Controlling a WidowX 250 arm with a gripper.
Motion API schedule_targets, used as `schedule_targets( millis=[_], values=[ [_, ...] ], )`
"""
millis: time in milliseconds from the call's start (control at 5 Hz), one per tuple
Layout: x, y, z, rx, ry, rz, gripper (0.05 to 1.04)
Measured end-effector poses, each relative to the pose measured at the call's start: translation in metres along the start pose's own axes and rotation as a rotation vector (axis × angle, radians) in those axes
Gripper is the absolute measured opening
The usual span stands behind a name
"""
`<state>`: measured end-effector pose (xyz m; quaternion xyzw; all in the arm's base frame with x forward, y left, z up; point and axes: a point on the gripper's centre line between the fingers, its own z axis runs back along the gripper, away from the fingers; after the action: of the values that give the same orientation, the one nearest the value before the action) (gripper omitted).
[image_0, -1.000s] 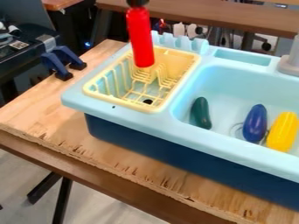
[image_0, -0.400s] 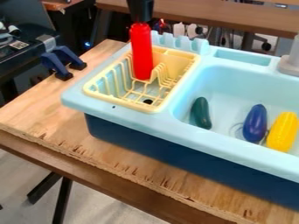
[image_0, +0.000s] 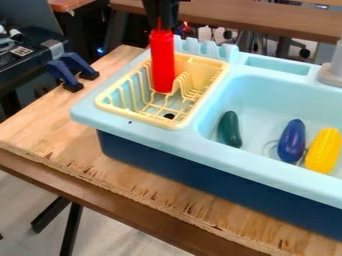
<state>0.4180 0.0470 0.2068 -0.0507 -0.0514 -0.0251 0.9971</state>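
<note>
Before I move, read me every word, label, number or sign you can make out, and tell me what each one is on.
No words or numbers can be read.
Small black-and-white label on the black case at the left: too small to read.
Red bottle, rack and sink: no print that I can see.
</note>
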Motion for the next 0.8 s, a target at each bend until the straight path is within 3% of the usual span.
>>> schedule_targets(
  millis=[400, 600, 800],
  values=[
    [-0.007, -0.002, 0.026, 0.008, -0.073, 0.022, 0.964],
    [-0.009, -0.008, 0.025, 0.041, -0.047, 0.033, 1.008],
    [-0.022, -0.017, 0.030, 0.156, 0.024, 0.044, 1.005]
  ],
)
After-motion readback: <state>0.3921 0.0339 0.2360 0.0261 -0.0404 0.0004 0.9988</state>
